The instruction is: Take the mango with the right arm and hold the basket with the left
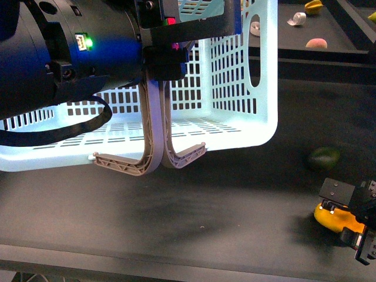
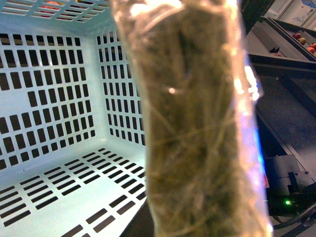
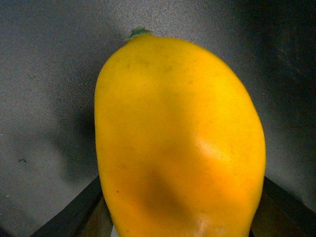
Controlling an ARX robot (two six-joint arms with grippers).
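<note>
One mango (image 1: 328, 216), yellow, lying on the dark table (image 1: 235, 223) at the near right; it fills the right wrist view. One right gripper (image 1: 348, 222), fingers (image 3: 74, 215) set either side of the fruit (pressing or not, I cannot tell). One green fruit (image 1: 324, 157) just beyond. One basket (image 1: 265, 88), blue, raised at the left. Two handles (image 1: 154, 132), pinched together in one left gripper (image 1: 166, 56). Risks, as I judge them: the smooth skin slips from a shallow grip and the mango rolls; the basket swings.
</note>
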